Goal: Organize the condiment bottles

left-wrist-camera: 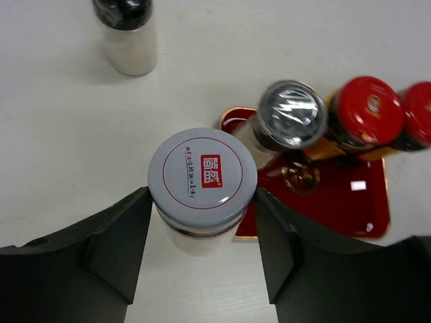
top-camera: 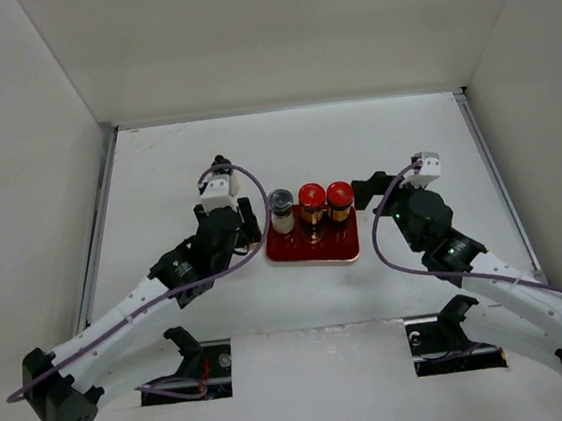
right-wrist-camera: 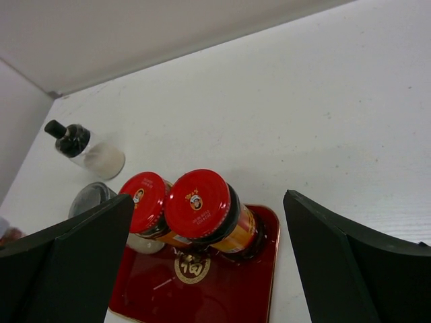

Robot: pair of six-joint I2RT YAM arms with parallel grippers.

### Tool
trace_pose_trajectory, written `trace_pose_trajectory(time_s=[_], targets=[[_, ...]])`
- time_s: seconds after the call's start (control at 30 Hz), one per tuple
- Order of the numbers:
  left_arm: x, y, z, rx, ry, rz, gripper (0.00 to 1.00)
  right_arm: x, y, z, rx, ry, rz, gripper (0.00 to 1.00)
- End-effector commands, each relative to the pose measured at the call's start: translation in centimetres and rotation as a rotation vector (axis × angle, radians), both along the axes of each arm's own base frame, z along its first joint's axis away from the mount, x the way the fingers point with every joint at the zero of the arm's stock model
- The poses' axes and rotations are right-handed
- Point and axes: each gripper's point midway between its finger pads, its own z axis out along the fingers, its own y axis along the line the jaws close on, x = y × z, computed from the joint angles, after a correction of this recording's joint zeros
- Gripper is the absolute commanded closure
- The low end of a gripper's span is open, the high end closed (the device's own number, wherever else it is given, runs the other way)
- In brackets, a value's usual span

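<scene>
One white bench (top-camera: 284,140) carries a flat red rectangular tray (top-camera: 311,252) whose far edge is lined with bottles, so the near half looks free. The right claw (right-wrist-camera: 209,202) gapes wide and empty just beside two amber-brown red-capped bottles (left-wrist-camera: 367,111); a careless sweep could topple them. The left claw (left-wrist-camera: 202,202) grips a pale bottle with a grey printed cap (left-wrist-camera: 202,168) at the tray's left edge; carried in low, it may catch the rim or knock the silvery-capped pale bottle (left-wrist-camera: 289,114). A black-capped pale bottle (left-wrist-camera: 128,33) stands apart, unsorted.
</scene>
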Motion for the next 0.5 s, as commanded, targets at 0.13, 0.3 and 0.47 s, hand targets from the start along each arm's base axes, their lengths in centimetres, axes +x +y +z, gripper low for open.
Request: trace_pose_trajectory(time_s=[0.13, 0.3, 0.47], targets=[[-3.6, -8.0, 2.8, -0.073, -0.068, -0.237, 0.67, 1.2, -1.2, 1.8, 0.024, -0.030, -0.070, 0.00], [-3.7, -14.8, 3.3, -0.119, -0.120, -0.347, 0.67, 1.6, -2.8, 1.5, 0.025, -0.024, -0.118, 0.00], [-2.9, -20.5, 4.3, -0.151, -0.181, -0.427, 0.67, 1.7, -3.7, 1.0, 0.039, -0.019, -0.144, 0.00]])
